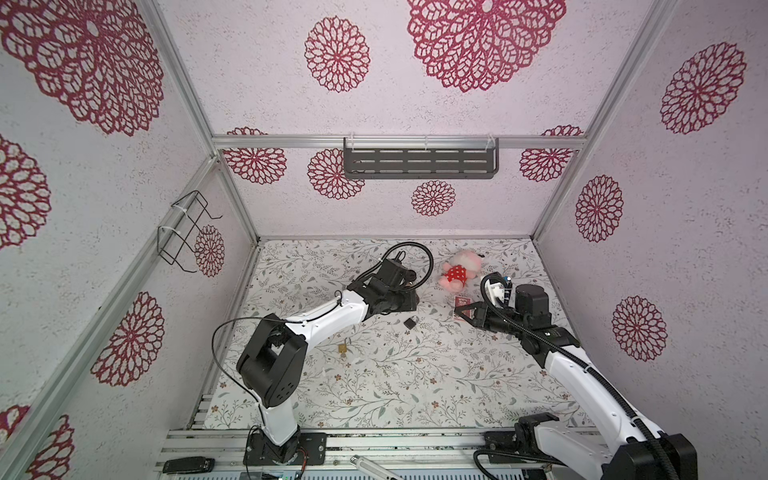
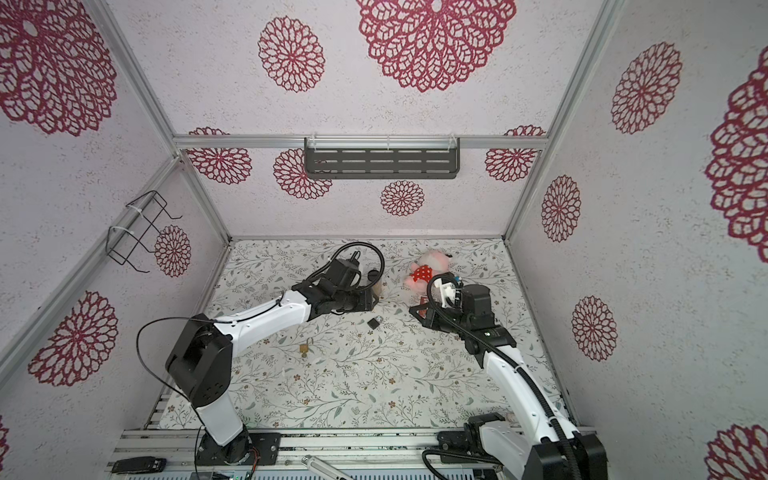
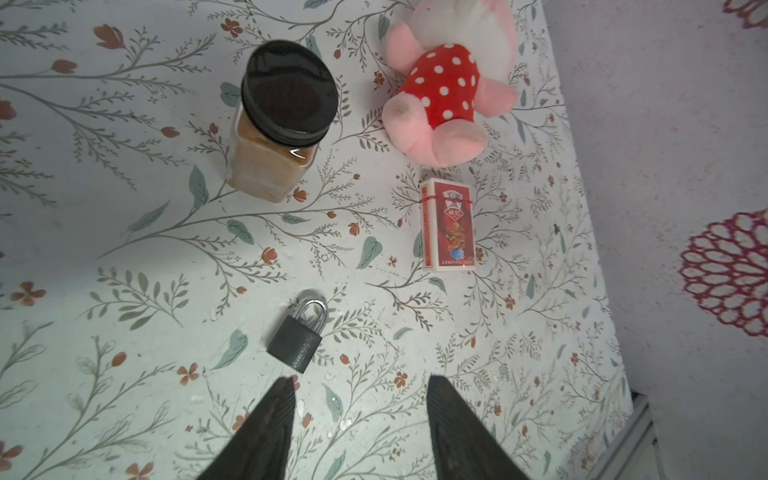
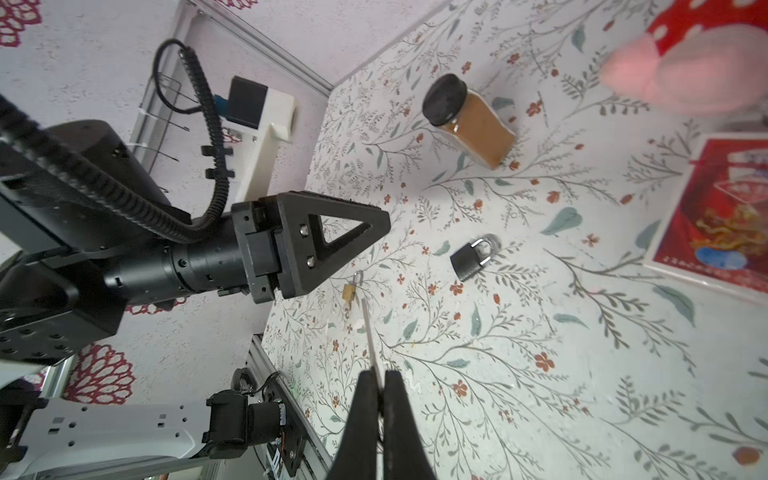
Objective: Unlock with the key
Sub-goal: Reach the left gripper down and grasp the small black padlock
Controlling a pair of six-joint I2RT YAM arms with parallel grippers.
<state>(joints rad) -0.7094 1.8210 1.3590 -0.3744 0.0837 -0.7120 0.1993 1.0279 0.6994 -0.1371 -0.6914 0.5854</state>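
Note:
A black padlock (image 3: 297, 338) with a silver shackle lies flat on the floral table (image 1: 374, 386), also visible in both top views (image 1: 410, 322) (image 2: 375, 322). My left gripper (image 3: 357, 380) hovers just short of it, open, with nothing between its fingers. A smaller brass padlock (image 1: 343, 348) (image 4: 349, 291) lies nearer the front left. My right gripper (image 4: 378, 374) is shut on the key (image 4: 369, 332), whose thin silver blade sticks out from the fingertips, pointing towards the brass padlock. In a top view the right gripper (image 1: 457, 311) sits right of the black padlock.
A spice jar (image 3: 286, 108) with a black lid stands behind the black padlock. A pink plush toy (image 1: 459, 270) in a red dotted dress lies at the back. A red card box (image 3: 448, 224) lies beside the right gripper. Walls enclose the table.

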